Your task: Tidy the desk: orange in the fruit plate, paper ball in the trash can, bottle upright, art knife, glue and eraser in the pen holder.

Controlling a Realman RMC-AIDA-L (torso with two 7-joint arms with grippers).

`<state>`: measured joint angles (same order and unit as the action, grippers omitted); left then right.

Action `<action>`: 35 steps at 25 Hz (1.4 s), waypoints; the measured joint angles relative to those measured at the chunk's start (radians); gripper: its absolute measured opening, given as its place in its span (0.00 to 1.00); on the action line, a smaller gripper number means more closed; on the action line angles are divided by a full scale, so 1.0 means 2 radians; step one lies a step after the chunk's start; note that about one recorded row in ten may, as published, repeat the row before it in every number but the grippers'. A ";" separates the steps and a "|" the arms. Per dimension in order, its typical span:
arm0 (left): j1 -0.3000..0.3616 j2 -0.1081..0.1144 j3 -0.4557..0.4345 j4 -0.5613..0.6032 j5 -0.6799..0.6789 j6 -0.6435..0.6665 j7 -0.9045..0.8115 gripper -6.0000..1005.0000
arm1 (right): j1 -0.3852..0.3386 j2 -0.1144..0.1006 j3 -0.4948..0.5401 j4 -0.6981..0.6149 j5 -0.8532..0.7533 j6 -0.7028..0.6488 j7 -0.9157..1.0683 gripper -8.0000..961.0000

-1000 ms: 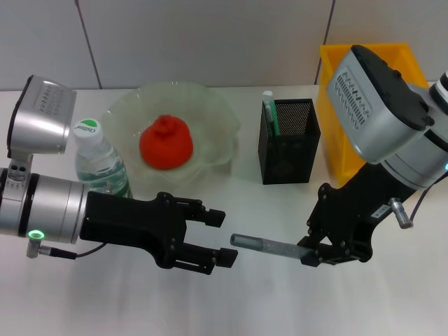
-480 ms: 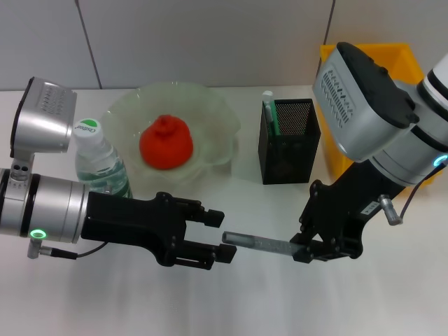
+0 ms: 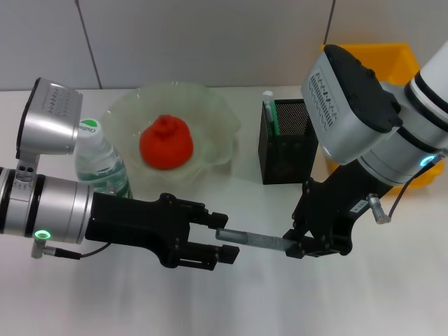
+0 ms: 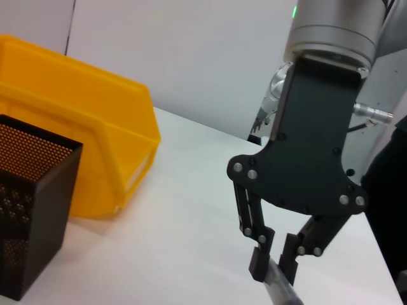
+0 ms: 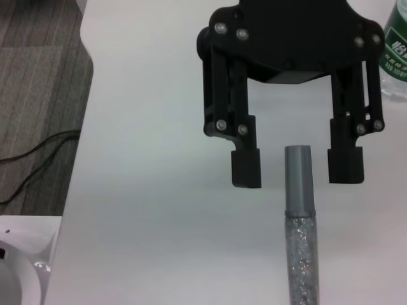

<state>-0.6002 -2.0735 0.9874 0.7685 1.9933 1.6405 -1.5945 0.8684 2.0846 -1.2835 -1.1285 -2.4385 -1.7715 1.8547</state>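
My right gripper [image 3: 294,248] is shut on one end of the glue [image 3: 255,241], a grey-capped glittery stick held level above the table. The stick's capped end lies between the fingers of my open left gripper [image 3: 224,236], which do not touch it. The right wrist view shows the glue [image 5: 299,216] pointing into the left gripper [image 5: 297,168]. From the left wrist, the right gripper [image 4: 275,270] is seen clamped on the glue [image 4: 280,291]. The orange [image 3: 166,142] sits in the fruit plate [image 3: 210,115]. The bottle [image 3: 98,161] stands upright. Paper ball, art knife and eraser are out of view.
The black mesh pen holder [image 3: 288,140] stands behind the grippers with a green-white pen [image 3: 268,112] in it. A yellow bin [image 3: 364,56] is at the back right, partly hidden by my right arm. The table edge and floor show in the right wrist view.
My right gripper has carried the glue leftward, so its capped end now lies between the left gripper's fingers. The left arm has barely moved.
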 joint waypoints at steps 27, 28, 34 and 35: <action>0.002 0.000 0.028 0.000 -0.020 -0.032 0.007 0.55 | 0.019 0.000 -0.006 0.033 0.002 0.034 -0.002 0.16; 0.002 0.000 0.028 0.000 -0.020 -0.033 0.008 0.54 | 0.019 0.000 -0.008 0.033 0.002 0.035 -0.002 0.16; 0.003 0.000 0.031 0.000 -0.020 -0.034 0.012 0.51 | 0.020 0.000 -0.013 0.033 0.007 0.037 -0.002 0.17; 0.003 0.000 0.031 0.000 -0.020 -0.034 0.012 0.50 | 0.020 0.000 -0.013 0.033 0.008 0.037 -0.002 0.17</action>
<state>-0.5934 -2.0739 1.0498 0.7686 1.9527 1.5721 -1.5713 0.9081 2.0854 -1.3092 -1.0630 -2.4229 -1.6980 1.8503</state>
